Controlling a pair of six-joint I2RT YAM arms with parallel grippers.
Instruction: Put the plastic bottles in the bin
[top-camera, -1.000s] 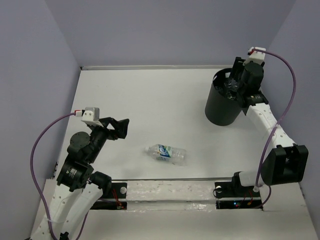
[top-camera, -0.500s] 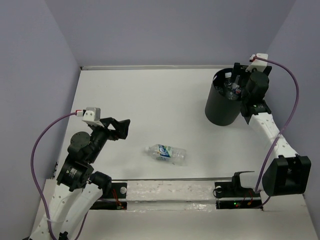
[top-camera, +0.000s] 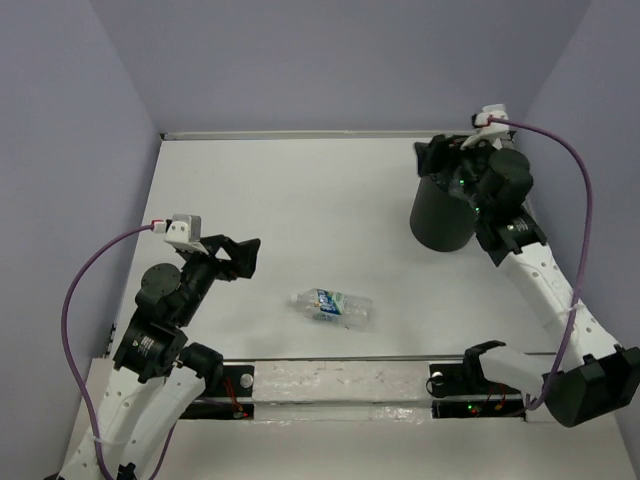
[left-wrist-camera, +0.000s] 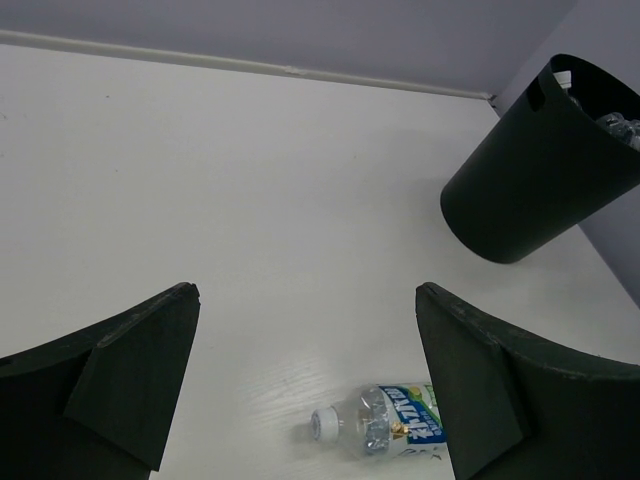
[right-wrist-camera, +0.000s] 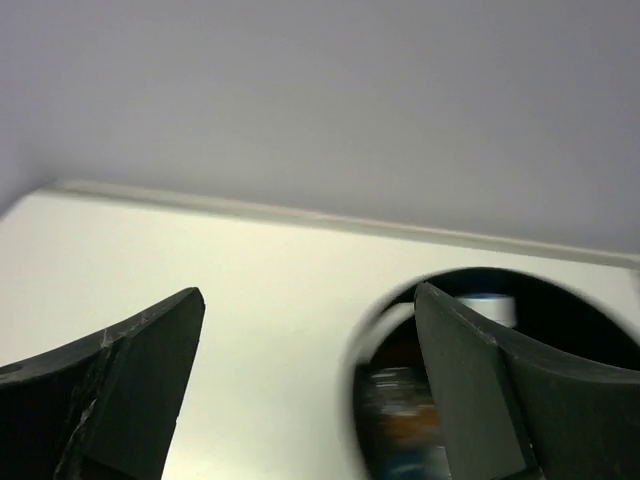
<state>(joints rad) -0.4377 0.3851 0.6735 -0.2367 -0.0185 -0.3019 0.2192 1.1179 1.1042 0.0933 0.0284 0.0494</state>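
One clear plastic bottle (top-camera: 332, 307) with a blue-green label and a white cap lies on its side on the table, also low in the left wrist view (left-wrist-camera: 390, 432). My left gripper (top-camera: 245, 258) hovers wide open (left-wrist-camera: 305, 290) to its left and holds nothing. The black bin (top-camera: 442, 215) stands at the back right (left-wrist-camera: 530, 180). Other bottles lie inside it (left-wrist-camera: 615, 120), blurred in the right wrist view (right-wrist-camera: 400, 420). My right gripper (top-camera: 432, 160) is open and empty (right-wrist-camera: 310, 290) above the bin's left rim (right-wrist-camera: 395, 340).
Grey walls close in the white table (top-camera: 300, 190) at the back and on both sides. The bin stands close to the right wall. A clear strip runs along the near edge (top-camera: 340, 375) between the arm bases.
My right gripper has opened over the bin and swung from pointing down into it towards its left rim. The left arm and the bottle on the table have not moved.
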